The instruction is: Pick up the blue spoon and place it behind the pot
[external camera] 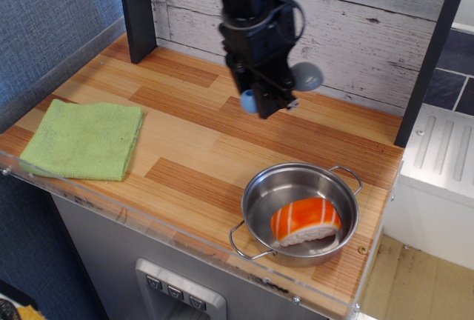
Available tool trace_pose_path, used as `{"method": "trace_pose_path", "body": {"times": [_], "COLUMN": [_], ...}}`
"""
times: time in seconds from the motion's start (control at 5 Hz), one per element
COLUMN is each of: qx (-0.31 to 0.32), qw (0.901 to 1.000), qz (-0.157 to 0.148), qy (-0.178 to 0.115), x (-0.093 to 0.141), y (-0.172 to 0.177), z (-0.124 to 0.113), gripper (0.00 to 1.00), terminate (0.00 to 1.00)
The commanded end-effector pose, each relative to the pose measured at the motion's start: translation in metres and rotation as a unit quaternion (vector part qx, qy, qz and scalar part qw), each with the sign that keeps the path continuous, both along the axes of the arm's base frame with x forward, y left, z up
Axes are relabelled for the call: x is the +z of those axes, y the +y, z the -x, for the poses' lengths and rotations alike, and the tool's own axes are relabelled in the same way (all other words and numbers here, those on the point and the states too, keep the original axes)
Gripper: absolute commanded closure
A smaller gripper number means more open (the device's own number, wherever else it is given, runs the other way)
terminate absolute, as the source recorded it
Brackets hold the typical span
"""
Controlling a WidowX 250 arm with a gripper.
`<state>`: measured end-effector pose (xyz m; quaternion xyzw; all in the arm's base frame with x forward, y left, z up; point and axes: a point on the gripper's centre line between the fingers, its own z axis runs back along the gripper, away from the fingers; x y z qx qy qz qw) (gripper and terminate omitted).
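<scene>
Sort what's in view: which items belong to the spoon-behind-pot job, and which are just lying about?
Job: blue spoon, held in the gripper; pot.
Lying about: green cloth on the counter; orange-and-white toy food inside the pot.

Light-blue-and-grey spoon (296, 83), shiny steel pot (300, 215), orange white-striped piece (305, 220), green cloth (83, 139)

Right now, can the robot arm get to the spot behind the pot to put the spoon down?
Probably yes. The tool holds the spoon up in the air, over the wood behind the pot. That strip of counter looks bare, with nothing between it and the tool. The orange toy food sits inside the pot, out of the way.
</scene>
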<state>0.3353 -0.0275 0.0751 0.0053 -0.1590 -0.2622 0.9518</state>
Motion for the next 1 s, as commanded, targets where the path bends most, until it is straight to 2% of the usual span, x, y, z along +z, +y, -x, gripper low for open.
{"method": "trace_pose_path", "body": {"times": [0.0,0.6,0.8], "qx": [-0.037,-0.064,-0.070], "qw": [0.9992,0.9978,0.9973], "qz": [-0.006,-0.019,-0.020], "qy": [-0.010,0.004,0.004], "x": [-0.007,-0.036,-0.037], "y": [-0.022,-0.039,-0.045], "z": [-0.012,-0.028,-0.032], "gripper": [1.00,1.00,1.00], "terminate": [0.00,0.00,0.00]}}
